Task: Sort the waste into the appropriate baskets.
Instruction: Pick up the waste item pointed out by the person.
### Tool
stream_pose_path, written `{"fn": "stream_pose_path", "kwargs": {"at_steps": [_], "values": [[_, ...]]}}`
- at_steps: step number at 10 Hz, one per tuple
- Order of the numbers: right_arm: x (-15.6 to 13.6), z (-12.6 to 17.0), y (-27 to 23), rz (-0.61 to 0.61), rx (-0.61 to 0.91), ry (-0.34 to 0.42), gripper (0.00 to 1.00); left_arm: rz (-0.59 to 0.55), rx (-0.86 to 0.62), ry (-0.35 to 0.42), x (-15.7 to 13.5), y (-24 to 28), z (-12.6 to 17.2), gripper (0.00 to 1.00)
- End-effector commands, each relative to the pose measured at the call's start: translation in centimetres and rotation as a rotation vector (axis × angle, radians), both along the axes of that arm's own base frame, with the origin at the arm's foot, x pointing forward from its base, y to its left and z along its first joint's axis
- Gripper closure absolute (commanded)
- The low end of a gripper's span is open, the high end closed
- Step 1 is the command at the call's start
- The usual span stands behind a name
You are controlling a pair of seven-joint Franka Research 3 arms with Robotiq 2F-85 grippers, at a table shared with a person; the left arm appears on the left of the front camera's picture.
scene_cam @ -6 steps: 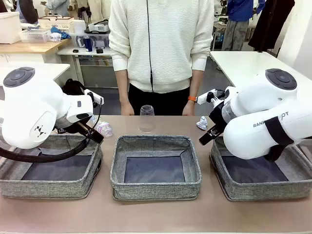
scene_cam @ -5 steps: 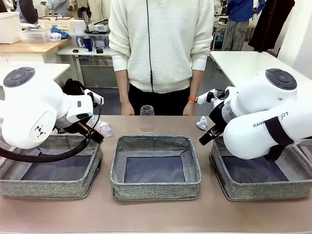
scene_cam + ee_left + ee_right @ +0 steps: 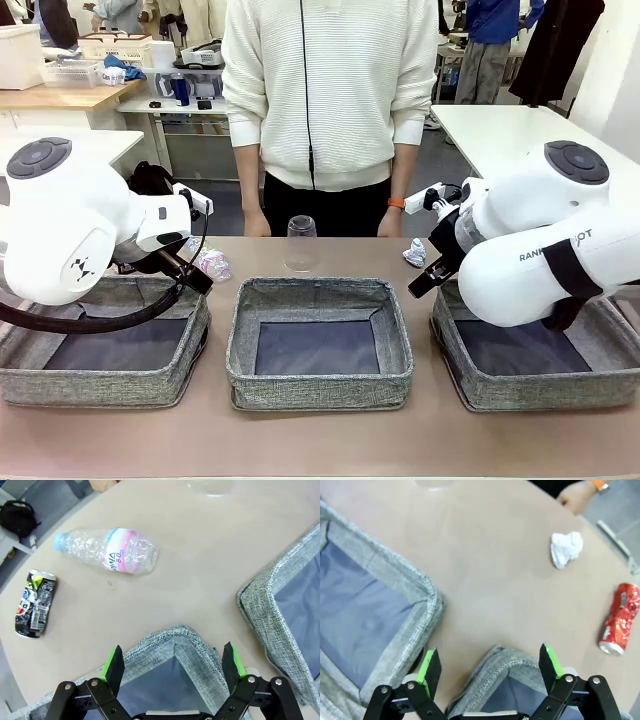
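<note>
Beige tabletop bearing three grey woven-fabric baskets side by side, left, middle, right; beyond them, clear plastic cup, clear blue-capped bottle, crushed black can, crumpled white paper ball, crushed red can

front: faces person across baskets | wrists: close, looking down, same baskets' corners

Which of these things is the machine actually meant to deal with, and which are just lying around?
Part of the job: clear bottle, black can, red can, paper ball, clear cup, left basket, middle basket, right basket.

Just lying about: black bag, white crate on the far bench.
</note>
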State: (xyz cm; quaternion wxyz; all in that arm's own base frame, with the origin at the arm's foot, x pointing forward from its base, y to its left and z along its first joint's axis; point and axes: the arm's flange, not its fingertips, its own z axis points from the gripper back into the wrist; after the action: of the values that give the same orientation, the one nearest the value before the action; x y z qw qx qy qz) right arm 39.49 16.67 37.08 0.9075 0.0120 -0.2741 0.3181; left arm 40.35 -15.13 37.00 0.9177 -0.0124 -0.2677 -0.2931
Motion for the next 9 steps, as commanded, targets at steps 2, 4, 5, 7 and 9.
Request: {"fn": "stream_pose_path", "kwargs": {"at_steps": [2, 4, 5, 7, 9], "values": [[0.0, 0.0, 0.0, 0.0, 0.001, 0.0, 0.0, 0.0, 0.0, 0.0, 0.0, 0.0, 0.0, 0.0], [0.0, 0.0, 0.0, 0.0, 0.001, 0.0, 0.0, 0.0, 0.0, 0.0, 0.0, 0.0, 0.0, 0.0], [0.0, 0.0, 0.0, 0.0, 0.001, 0.0, 0.0, 0.0, 0.0, 0.0, 0.0, 0.0, 0.0, 0.0], [0.0, 0.0, 0.0, 0.0, 0.0, 0.0, 0.0, 0.0, 0.0, 0.0, 0.0, 0.0, 0.0, 0.0], [-5.5, 7.0, -0.5, 0.027, -0.036, -0.165, 0.0, -0.052, -0.054, -0.165, -5.0, 2.6, 7.6, 0.0]]}}
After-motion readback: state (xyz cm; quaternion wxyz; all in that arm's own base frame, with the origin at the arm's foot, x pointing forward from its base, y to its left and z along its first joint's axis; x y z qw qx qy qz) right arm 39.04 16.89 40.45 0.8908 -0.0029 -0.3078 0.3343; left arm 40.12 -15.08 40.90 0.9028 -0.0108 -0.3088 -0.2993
